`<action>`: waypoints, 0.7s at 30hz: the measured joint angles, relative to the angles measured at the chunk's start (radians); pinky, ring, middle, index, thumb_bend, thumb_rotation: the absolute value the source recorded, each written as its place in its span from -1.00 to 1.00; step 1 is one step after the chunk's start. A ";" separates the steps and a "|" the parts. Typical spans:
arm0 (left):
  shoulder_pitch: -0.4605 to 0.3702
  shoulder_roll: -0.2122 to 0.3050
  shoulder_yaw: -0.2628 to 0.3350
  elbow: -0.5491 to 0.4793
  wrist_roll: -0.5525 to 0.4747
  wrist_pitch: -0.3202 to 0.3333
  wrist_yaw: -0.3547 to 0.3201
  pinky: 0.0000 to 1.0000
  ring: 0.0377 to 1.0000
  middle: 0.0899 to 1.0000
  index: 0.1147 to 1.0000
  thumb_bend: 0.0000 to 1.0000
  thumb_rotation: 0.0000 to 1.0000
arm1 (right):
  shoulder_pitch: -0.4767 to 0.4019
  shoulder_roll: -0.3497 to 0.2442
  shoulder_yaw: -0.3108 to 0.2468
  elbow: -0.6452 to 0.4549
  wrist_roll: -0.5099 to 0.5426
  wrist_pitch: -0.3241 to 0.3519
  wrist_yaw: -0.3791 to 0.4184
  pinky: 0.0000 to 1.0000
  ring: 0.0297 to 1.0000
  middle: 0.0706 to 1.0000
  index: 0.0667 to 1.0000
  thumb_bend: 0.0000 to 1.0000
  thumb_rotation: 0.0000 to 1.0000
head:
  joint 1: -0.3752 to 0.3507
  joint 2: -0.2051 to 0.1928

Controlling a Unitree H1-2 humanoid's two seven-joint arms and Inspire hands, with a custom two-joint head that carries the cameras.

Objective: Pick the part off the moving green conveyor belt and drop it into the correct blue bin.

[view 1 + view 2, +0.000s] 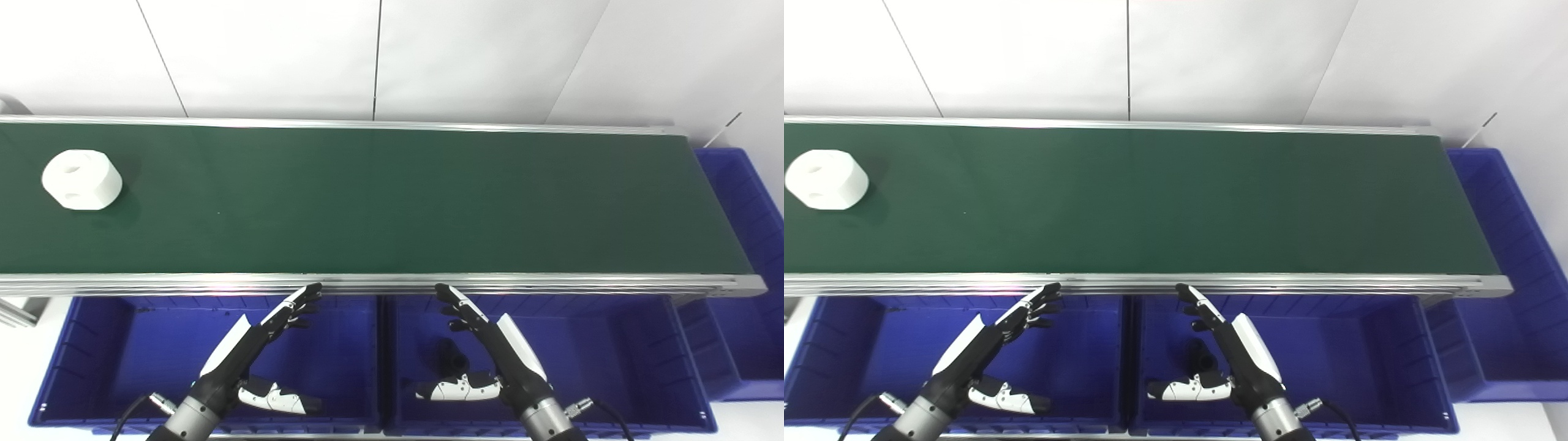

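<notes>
A white part (81, 179), a chunky block with two round holes, lies at the far left of the green conveyor belt (380, 202); it also shows in the right eye view (825, 179). My left hand (254, 352) is open and empty, hanging over the left blue bin (92, 343) below the belt's near rail. My right hand (490, 352) is open and empty over the middle blue bin (612, 349). Both hands are far from the part. A small dark piece (450, 355) lies in the middle bin beside my right hand.
A third blue bin (744, 202) stands off the belt's right end. A metal rail (380, 283) runs along the belt's near edge, just above my fingertips. A white wall stands behind the belt.
</notes>
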State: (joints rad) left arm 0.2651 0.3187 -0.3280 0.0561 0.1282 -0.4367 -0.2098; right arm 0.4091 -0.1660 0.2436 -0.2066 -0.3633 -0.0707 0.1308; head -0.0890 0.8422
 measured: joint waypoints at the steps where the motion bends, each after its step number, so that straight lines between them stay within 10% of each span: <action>1: 0.000 0.000 0.001 0.000 -0.003 0.000 -0.003 0.66 0.78 0.90 0.91 0.68 -0.04 | 0.000 -0.001 0.001 0.000 0.001 0.000 0.004 0.63 0.78 0.85 0.89 0.79 -0.28 | 0.002 0.002; 21: 0.024 0.010 0.006 -0.010 -0.016 0.009 -0.082 0.78 0.90 0.97 0.98 0.48 0.74 | -0.002 -0.065 0.043 -0.022 -0.008 -0.001 0.049 0.88 0.96 0.99 1.00 0.44 0.46 | 0.003 0.005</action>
State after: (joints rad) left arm 0.2887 0.3289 -0.3218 0.0466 0.1118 -0.4273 -0.2922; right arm 0.4070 -0.2313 0.2866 -0.2290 -0.3711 -0.0712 0.1802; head -0.0859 0.8468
